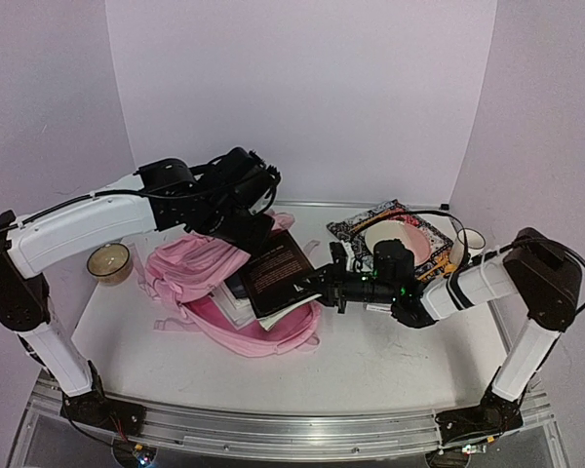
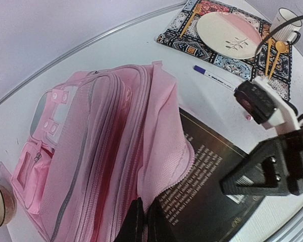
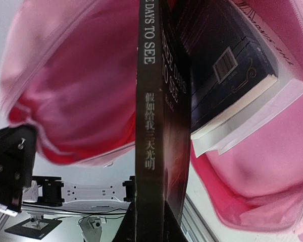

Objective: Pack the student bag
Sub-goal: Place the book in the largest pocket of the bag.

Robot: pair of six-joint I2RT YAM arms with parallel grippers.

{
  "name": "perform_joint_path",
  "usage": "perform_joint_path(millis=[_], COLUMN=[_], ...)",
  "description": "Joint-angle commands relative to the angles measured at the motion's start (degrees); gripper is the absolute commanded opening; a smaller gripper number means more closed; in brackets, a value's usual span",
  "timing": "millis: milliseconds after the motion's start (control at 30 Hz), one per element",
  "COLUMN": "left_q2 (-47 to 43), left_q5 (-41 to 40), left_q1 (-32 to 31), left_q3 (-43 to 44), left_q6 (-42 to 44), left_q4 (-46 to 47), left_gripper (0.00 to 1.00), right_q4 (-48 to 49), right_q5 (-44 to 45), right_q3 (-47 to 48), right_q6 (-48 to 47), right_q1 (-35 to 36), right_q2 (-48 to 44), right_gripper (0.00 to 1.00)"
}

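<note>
- Right gripper clamped tight on the slim spine of a dark book, glossy cover edge-on at the bag's mouth.
- Left gripper pinched closed on a soft pink fabric flap of the student bag (mouth held wide).
- Left arm arches over from above, right arm reaches in low.
- Bag slumps on the white table, a thick paperback inside.

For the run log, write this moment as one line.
left jaws: shut on student bag flap, raised | right jaws: shut on black book at bag mouth | inside: other books
</note>
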Motion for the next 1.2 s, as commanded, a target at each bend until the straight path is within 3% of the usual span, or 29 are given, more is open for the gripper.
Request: perform_joint_path(millis=[0,467,667,900,1167], left_q2=[-5.77,-8.29,-9.04,-10.91,-11.70], left_q5=[3.08,13.27,15.42,11.54,9.31], left_q1=[-0.63,-0.71,-0.71,-0.72,-0.63], left_q3=[-0.08,-3.49,-5.00,-8.60,-11.62], left_q6=[-1.74,-0.78,-0.47,-1.45,-3.29], left_q4=[7.38,10.81,11.53,12.13,13.69], left_gripper=[0.00,0.00,0.00,0.00,0.00], right_q4=[8.89,-14.87,-21.90,-33.20,-38.75], right_q5=[0.13,0.70,1.46,4.45,6.74], right_q3=[7.09,28.56,35.74,40.12,35.82], right_q6=[1.69,-4.05,-6.69,-13.89,-19.99], right_q1=[0.19,0.72,0.76,0.79,0.80], right_q2=[4.13,16.29,20.88,20.43,14.60], right_gripper=[0.00,0.00,0.07,0.32,0.54])
